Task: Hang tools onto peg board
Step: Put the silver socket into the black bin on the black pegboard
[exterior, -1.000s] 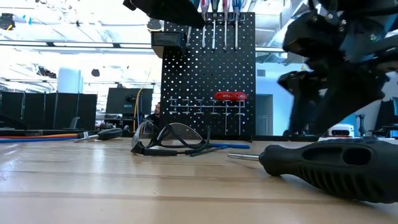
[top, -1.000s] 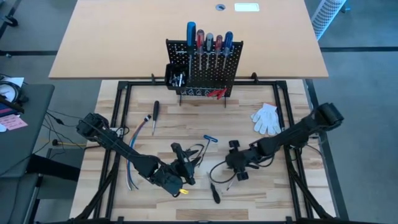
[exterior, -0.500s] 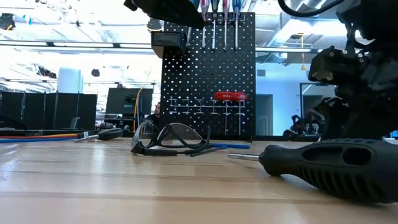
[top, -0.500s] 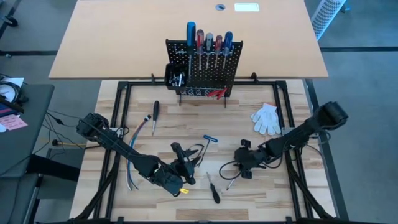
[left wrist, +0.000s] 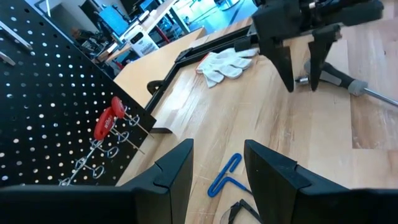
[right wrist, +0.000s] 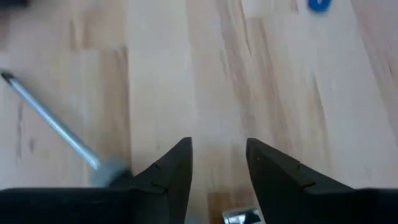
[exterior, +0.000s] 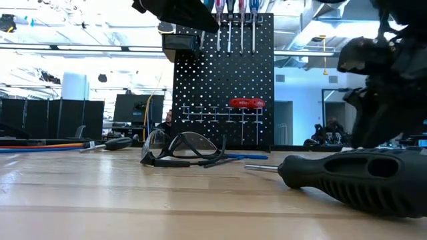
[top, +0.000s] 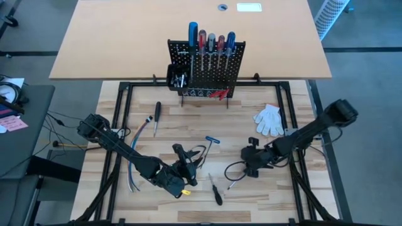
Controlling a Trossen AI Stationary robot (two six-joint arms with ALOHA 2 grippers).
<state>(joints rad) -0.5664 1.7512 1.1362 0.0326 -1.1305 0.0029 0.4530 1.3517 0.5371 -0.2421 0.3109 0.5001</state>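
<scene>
The black peg board (top: 206, 66) stands at the table's far middle, with several screwdrivers (top: 210, 44) in its top rail and red-handled hex keys hung low on its face. A black-handled screwdriver (top: 216, 192) lies on the table near the front; it fills the foreground of the low view (exterior: 360, 180). Another screwdriver (top: 157, 117) lies at the left. A small grey-collared screwdriver (left wrist: 339, 79) lies by my right gripper (top: 251, 161), which is open, points down and holds nothing. My left gripper (left wrist: 217, 168) is open and empty near the safety glasses (top: 196, 154).
A white glove (top: 269, 119) lies at the right. A blue hex key (top: 212, 140) lies mid-table. Loose cables (top: 135, 135) trail at the left, and a black cable (top: 233, 168) loops by the right gripper. A black bin (top: 178, 76) hangs on the board's left side.
My right gripper has moved toward the table's right edge, away from the black-handled screwdriver lying near the front. My left arm has kept still.
</scene>
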